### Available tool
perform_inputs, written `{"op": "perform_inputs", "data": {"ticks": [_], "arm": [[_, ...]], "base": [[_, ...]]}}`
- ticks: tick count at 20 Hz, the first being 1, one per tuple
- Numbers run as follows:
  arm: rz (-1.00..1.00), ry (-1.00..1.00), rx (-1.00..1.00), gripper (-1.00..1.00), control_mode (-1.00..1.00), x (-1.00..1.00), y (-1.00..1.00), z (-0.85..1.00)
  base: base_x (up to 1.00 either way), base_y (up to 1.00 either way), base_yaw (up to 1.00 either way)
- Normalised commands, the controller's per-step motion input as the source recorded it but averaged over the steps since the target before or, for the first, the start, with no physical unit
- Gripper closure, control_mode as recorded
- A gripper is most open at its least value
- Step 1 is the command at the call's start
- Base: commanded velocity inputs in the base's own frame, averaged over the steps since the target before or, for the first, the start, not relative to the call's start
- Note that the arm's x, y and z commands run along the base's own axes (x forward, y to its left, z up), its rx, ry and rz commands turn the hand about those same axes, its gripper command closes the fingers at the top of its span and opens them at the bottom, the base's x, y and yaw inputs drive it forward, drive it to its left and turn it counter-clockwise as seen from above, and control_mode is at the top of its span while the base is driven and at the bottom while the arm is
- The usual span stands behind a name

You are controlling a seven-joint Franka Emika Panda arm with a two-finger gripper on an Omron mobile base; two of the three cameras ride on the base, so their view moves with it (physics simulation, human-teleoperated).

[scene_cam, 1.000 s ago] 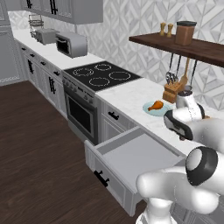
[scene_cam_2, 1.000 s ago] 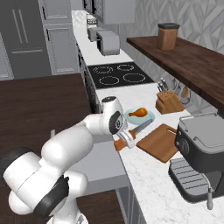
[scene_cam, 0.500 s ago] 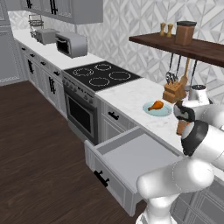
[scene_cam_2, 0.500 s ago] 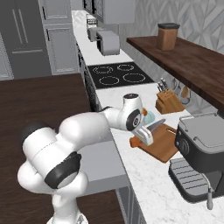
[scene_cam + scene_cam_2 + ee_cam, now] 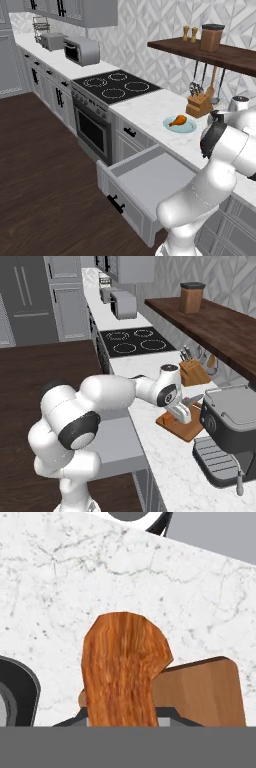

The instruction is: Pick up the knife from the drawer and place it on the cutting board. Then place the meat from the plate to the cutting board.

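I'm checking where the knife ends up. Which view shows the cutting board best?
The right base view: the cutting board lies on the counter beside the coffee machine, under the gripper. The hand view catches one corner behind the knife.

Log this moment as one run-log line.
step: carrying knife | claw: shut on knife, above cutting board | meat: on plate | drawer: open

A wooden knife block [image 5: 194, 374] stands on the marble counter [image 5: 165, 456]. The coffee machine [image 5: 229, 428] sits at its 5 o'clock. A black cooktop [image 5: 136, 340] lies at 11.
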Motion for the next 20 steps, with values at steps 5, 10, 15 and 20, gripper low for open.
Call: {"op": "perform_inputs", "data": {"ticks": [5, 10, 15, 20], "arm": [[0.02, -0.02, 0.02, 1.00, -1.00, 0.10, -0.40, -0.24], [0.05, 0.00, 0.00, 1.00, -1.00, 0.15, -0.08, -0.37], [0.05, 0.00, 0.00, 1.00, -1.00, 0.20, -0.04, -0.32], [0.06, 0.00, 0.00, 1.00, -1.00, 0.12, -0.26, -0.27]], "base": [[0.00, 0.00, 0.00], [0.00, 0.00, 0.00], [0.00, 0.00, 0.00], [0.00, 0.00, 0.00]]}}
